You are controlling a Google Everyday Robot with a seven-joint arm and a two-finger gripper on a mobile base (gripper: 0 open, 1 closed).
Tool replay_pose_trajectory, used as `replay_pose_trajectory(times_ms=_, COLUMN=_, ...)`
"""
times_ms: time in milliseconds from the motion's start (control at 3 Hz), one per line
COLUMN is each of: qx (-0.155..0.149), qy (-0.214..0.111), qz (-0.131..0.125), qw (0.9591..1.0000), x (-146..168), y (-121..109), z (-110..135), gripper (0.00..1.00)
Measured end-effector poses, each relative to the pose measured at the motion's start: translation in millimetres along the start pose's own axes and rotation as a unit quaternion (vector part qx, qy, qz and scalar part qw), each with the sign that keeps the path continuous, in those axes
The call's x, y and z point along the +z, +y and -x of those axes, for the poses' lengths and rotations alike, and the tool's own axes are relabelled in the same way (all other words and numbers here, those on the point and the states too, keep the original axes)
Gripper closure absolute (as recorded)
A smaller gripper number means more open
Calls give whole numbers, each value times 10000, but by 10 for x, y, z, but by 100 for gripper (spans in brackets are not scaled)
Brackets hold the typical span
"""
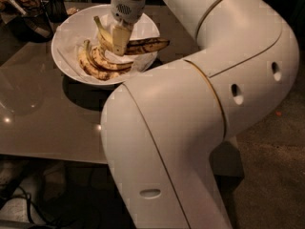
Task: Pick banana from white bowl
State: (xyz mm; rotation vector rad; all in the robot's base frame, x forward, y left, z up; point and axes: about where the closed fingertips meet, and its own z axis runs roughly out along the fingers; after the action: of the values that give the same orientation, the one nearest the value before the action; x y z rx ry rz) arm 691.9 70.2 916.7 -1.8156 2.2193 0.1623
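The pincer (119, 39) sits low in the white bowl (64, 32) on the worktop (43, 113), closed on a banana (102, 63) there. A shallow hold on one soft, curved fruit could tear it off or let the bunch slip.

Glossy brown table (43, 123), dark glass containers (35, 15) at its far-left corner, left of the gripper (118, 46) low over its far side.

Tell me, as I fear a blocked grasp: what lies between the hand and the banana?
Nothing; in the camera view the hand, down in the white bowl, overlaps the banana directly.
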Motion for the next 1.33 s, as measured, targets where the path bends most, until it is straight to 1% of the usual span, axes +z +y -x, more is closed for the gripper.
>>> replay_pose_trajectory(times_ms=333, qx=-26, qy=117, qz=-100, qw=9999, x=-138, y=185, z=5, gripper=100)
replay_pose_trajectory(times_ms=667, qx=-134, qy=340, qz=-287, qw=9989, x=-355, y=435, z=39, gripper=100)
replay_pose_trajectory(times_ms=1000, qx=-145, qy=320, qz=-396, qw=9986, x=-418, y=421, z=18, gripper=100)
replay_pose_trajectory(times_ms=1333, qx=-123, qy=403, qz=-506, qw=9978, x=-466, y=495, z=33, gripper=100)
